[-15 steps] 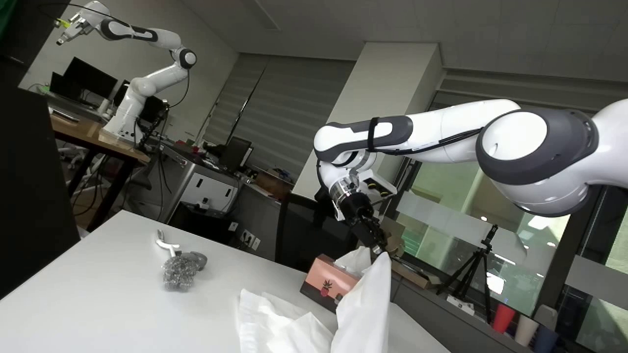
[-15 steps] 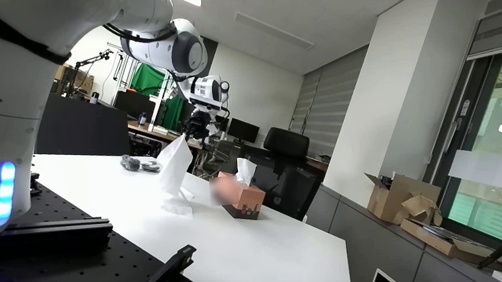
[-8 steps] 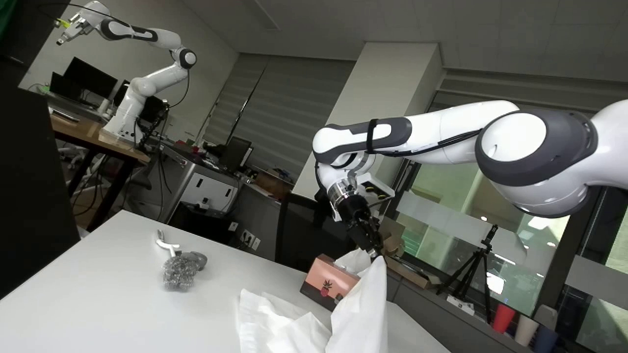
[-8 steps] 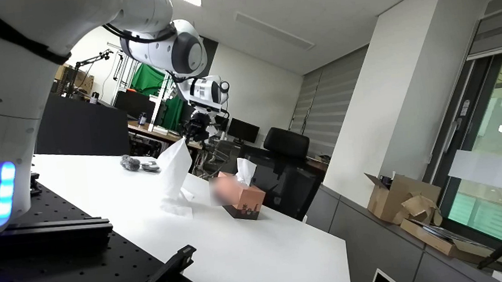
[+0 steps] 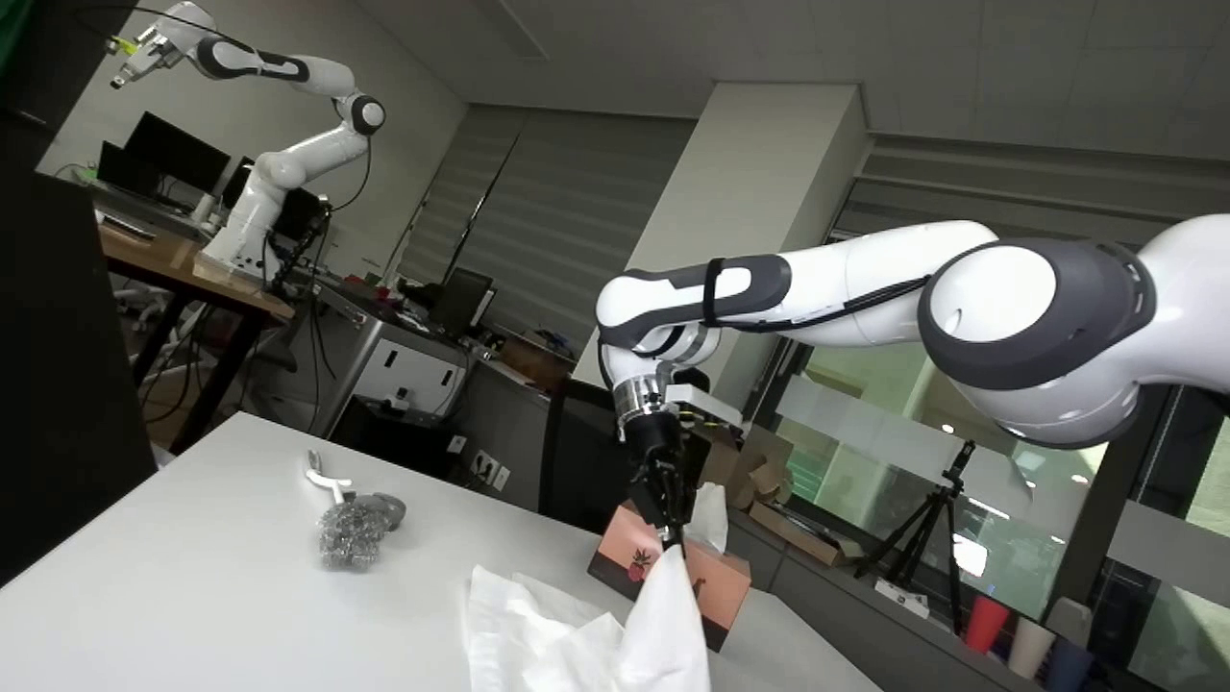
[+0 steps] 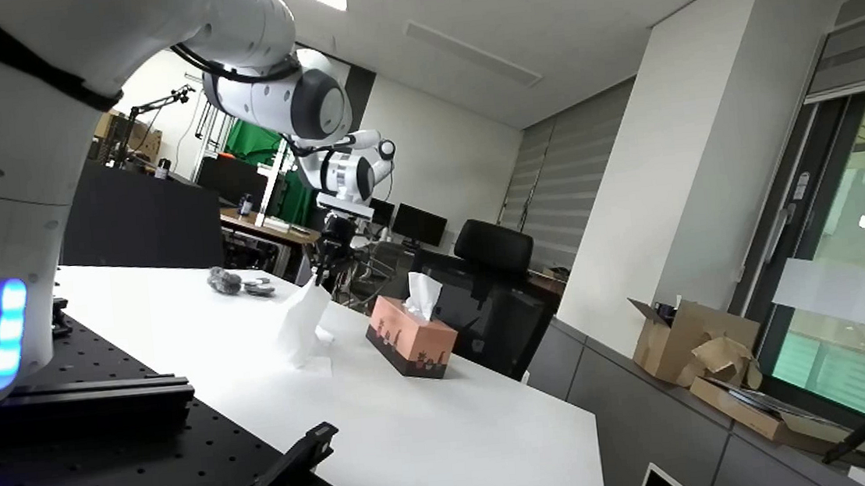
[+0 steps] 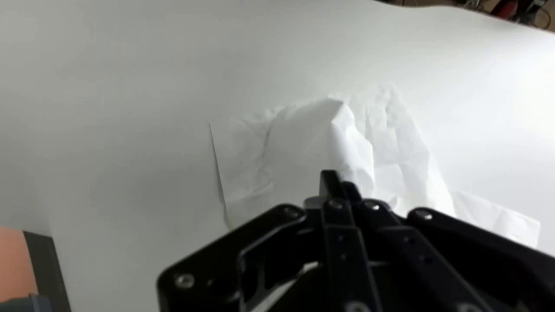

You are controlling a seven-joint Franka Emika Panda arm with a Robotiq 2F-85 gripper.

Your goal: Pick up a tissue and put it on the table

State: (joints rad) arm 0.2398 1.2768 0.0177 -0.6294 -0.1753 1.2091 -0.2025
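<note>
My gripper (image 5: 670,541) is shut on the top corner of a white tissue (image 5: 665,620). In both exterior views the tissue hangs from the fingertips, its lower part on the white table (image 5: 211,586). More white tissue (image 5: 543,630) lies crumpled beside it; I cannot tell whether it is the same sheet. The gripper (image 6: 320,276) and tissue (image 6: 303,325) show low over the table. In the wrist view the closed fingertips (image 7: 340,184) are above the spread tissue (image 7: 299,143). The orange tissue box (image 6: 430,345), with another tissue sticking out, stands beside the gripper.
A steel-wool ball (image 5: 351,531) and a grey-and-white tool (image 5: 332,481) lie farther along the table. The tissue box edge (image 7: 17,264) shows at the lower left of the wrist view. A black clamp (image 6: 288,471) sits by the robot's base plate. A black chair (image 6: 485,309) stands behind the table.
My gripper has moved down, and to the left in the first exterior view, with the tissue still in it. The tissue hangs lower and more bunched. The box and other objects have not moved.
</note>
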